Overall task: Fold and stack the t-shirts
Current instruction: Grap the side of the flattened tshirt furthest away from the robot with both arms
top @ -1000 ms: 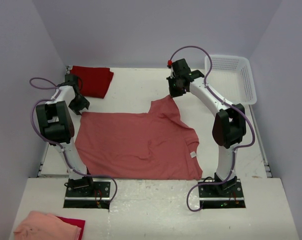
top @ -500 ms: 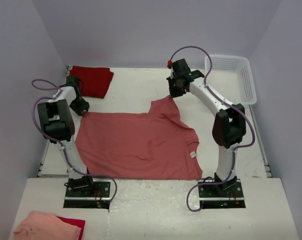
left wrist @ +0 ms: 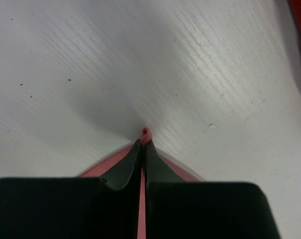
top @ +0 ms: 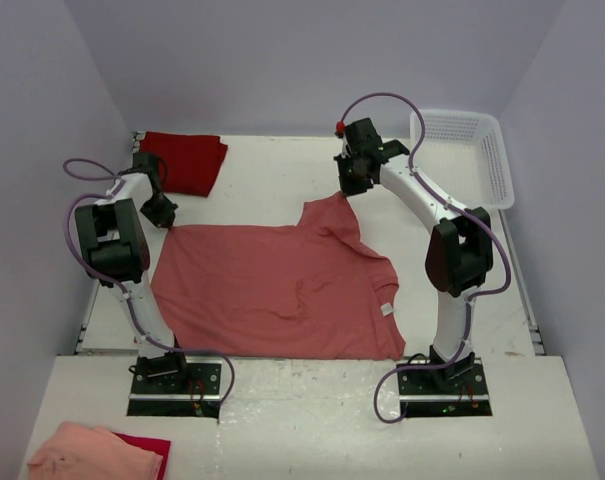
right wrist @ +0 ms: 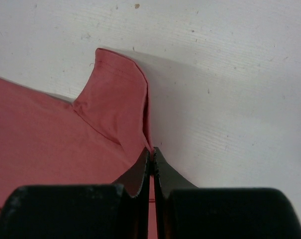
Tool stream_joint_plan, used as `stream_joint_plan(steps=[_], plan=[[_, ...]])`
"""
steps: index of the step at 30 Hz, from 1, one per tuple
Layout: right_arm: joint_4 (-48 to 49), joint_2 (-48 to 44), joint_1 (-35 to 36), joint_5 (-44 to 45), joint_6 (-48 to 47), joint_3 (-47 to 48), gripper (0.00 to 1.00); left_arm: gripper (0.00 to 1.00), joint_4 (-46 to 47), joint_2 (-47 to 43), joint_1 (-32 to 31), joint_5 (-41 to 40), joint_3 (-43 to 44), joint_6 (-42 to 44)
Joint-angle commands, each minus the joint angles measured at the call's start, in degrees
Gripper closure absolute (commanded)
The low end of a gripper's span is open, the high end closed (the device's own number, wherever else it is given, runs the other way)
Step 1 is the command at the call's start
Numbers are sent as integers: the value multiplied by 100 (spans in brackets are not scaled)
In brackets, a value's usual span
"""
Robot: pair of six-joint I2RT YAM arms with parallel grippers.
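Observation:
The salmon t-shirt (top: 282, 285) lies spread on the white table, a small white label near its right edge. My left gripper (top: 162, 216) is shut on the shirt's far left corner; the pinched edge (left wrist: 145, 133) pokes out between the fingertips. My right gripper (top: 348, 186) is shut on the shirt's raised far right corner, and the sleeve (right wrist: 118, 99) hangs beside its tips. The crimson t-shirt (top: 187, 160) lies folded at the far left corner of the table.
A white mesh basket (top: 462, 155) stands at the far right. A peach-pink cloth (top: 92, 455) lies on a dark red one on the near ledge at the bottom left. Purple walls close in the table on three sides.
My left gripper has come down from above the corner and closed on the shirt's far left corner. The right gripper and shirt have hardly moved.

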Motion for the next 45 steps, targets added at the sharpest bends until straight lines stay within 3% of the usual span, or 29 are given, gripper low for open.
stream_joint_plan(steps=[1,19,35,45], plan=[[-139,-160,-12,91,-21,87,100,100,143,-106,25,53,-172,-16],[-271,315,-504,126,-3,939,100,100,-94,-291,25,-78,57,169],[-684,1255,-847,-15,-346,2854,100,100,-156,-71,25,-17,838,389],[-675,1607,-1005,-235,-566,3409,100,100,-130,219,25,255,1366,459]])
